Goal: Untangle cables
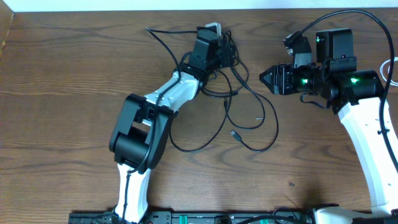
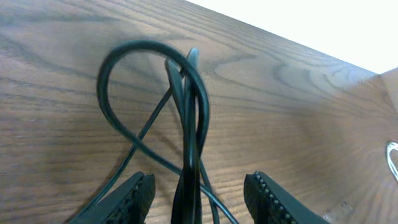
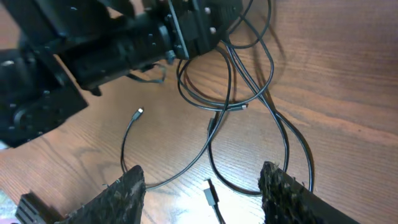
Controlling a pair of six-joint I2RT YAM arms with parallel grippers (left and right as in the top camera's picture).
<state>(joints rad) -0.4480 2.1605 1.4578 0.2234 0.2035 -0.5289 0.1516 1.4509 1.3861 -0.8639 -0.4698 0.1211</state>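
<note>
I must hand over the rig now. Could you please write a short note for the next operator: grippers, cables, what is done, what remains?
Left gripper: open, fingers either side of a bunch of black cables, not closed on it.
Right gripper: open, empty, above the loose loops.
Cables: crossed and looped together at the left gripper; plug ends lie free.
Done: nothing separated yet.
Left: grip a strand and pull the cords apart.

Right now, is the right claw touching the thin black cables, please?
Apart. The overhead view shows bare brown wooden table between the right claw and the thin black cables.
</note>
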